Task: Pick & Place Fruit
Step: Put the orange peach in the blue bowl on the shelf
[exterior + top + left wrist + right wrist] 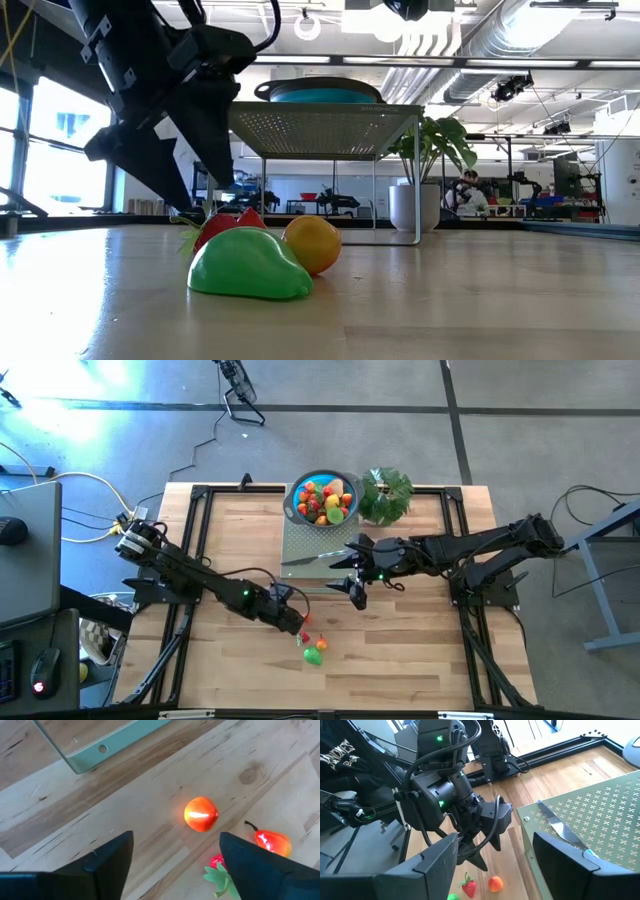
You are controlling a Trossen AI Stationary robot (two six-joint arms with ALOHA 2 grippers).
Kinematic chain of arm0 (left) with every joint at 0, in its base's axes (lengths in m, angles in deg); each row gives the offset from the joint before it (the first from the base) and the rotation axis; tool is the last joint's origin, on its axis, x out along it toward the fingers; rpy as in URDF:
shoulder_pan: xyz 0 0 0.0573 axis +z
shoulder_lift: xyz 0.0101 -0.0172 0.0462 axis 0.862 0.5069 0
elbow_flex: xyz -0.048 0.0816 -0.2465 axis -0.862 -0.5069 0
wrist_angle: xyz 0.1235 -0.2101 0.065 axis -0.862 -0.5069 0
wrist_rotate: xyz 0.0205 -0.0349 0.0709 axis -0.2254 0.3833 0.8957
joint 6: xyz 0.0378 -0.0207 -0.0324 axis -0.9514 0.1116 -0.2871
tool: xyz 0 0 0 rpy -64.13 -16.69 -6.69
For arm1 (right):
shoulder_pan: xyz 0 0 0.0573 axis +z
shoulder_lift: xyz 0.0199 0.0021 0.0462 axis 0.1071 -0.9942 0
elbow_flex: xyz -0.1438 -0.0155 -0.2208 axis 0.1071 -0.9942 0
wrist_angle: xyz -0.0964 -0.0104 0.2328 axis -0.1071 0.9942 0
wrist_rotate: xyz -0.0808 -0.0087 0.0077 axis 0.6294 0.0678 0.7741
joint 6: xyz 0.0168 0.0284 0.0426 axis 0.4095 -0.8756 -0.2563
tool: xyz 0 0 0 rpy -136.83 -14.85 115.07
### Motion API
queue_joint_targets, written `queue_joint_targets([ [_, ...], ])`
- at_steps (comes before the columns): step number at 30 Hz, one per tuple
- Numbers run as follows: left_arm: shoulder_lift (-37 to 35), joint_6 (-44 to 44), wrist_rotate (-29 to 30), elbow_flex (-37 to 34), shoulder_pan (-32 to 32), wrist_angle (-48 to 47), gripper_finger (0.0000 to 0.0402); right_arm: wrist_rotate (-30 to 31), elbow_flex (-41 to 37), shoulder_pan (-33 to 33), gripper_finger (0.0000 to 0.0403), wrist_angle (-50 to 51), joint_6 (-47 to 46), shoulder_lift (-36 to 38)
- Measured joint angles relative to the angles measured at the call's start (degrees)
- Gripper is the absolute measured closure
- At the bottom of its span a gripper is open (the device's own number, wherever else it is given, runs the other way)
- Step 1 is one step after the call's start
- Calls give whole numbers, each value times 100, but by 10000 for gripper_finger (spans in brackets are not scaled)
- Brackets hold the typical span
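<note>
While left gripper hangs low over wood-grain table, I see fingers spread, holding nothing; glossy round fruit lies loose just below, more fills blue bowl. Right gripper open beside perforated metal stand.

We are in a lab: exposed ducts overhead, a wooden table on a black frame, cables across the grey floor.
</note>
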Motion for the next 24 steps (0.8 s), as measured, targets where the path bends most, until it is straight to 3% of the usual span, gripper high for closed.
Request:
queue_joint_targets([
  [5,0,74,-3,0,0,106,94,-1,0,0,152,0,0,0],
  [13,0,451,-6,0,0,841,93,-1,0,0,152,0,-2,-2],
  [24,362,774,11,34,0,960,93,-3,0,0,152,-1,-24,-2],
])
